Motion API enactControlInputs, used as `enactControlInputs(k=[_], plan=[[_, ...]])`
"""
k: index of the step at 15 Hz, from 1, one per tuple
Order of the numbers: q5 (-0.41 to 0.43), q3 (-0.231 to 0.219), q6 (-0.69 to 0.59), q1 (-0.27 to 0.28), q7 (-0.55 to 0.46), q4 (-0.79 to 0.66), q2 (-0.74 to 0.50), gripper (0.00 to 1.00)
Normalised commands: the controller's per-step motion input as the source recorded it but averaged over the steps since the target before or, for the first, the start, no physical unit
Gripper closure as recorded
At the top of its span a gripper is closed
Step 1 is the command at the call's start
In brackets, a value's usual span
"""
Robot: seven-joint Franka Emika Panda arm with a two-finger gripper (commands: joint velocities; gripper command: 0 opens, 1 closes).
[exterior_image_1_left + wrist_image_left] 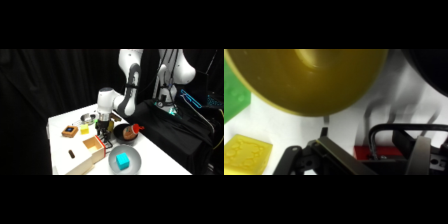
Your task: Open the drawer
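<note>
The drawer [94, 145] is the sliding tray of a pale wooden box [85, 161] at the table's front. In the side view it stands pulled out, showing its inside. My gripper [103, 134] comes down from above right at the drawer's front end. In the wrist view the dark loop handle [391, 129] rises from the drawer's red front [370, 152], just ahead of my gripper [380, 159]. The gripper is open and the handle is not held.
A grey bowl [131, 153] holding a cyan block [122, 161] sits beside the box. A dark pan [123, 131] with a red piece lies behind. A yellow piece [245, 152], a large olive-yellow bowl [309, 80] and a green piece [233, 97] crowd the gripper.
</note>
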Motion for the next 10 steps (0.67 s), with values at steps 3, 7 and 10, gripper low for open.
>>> enactControlInputs(k=[3, 7, 10], plan=[[-0.03, 0.125, -0.24, -0.093, -0.04, -0.19, -0.38, 0.0], [0.145, 0.18, -0.57, -0.109, -0.12, -0.15, -0.53, 0.0], [0.241, -0.004, -0.65, 0.042, -0.19, -0.05, -0.51, 0.0]])
